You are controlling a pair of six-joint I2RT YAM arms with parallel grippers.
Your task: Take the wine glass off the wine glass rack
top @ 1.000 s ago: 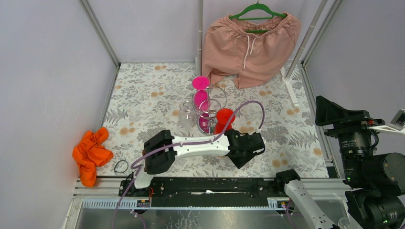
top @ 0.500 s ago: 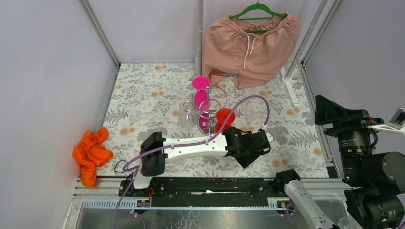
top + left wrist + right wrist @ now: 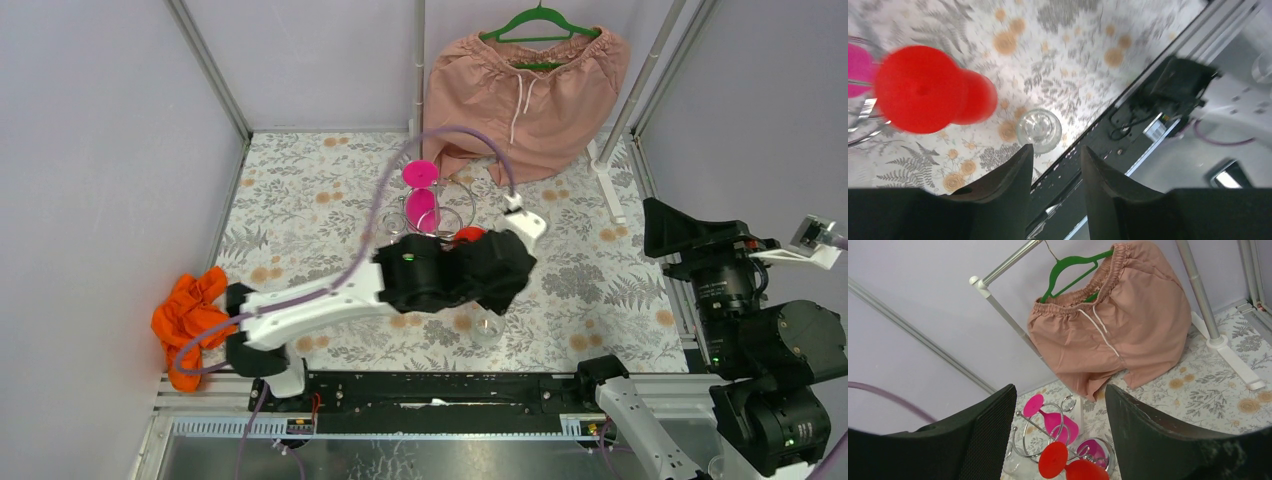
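The red wine glass (image 3: 923, 90) hangs foot-up on the shiny chrome wire rack (image 3: 458, 200), upper left of the left wrist view; in the top view it's mid-frame, mostly hidden under the arm. Looks light, stiff & smooth, prob slippery & breakable, so gentle squeeze. Best hold IMO: bowl or stem below the wire ring, then slide sideways out of the ring, not straight up. The left claw (image 3: 1055, 147) has its fingers part-spread w/ nothing btwn them, the red glass up-left of them. The right claw (image 3: 1059, 387) is wide open, empty, well apart from the rack. One pink glass crowds the same rack just beside the red one. A clear glass (image 3: 1039, 131) stands on the floral counter (image 3: 300, 190) near its front edge. A purple cable (image 3: 440, 135) loops over the rack: snag risk.
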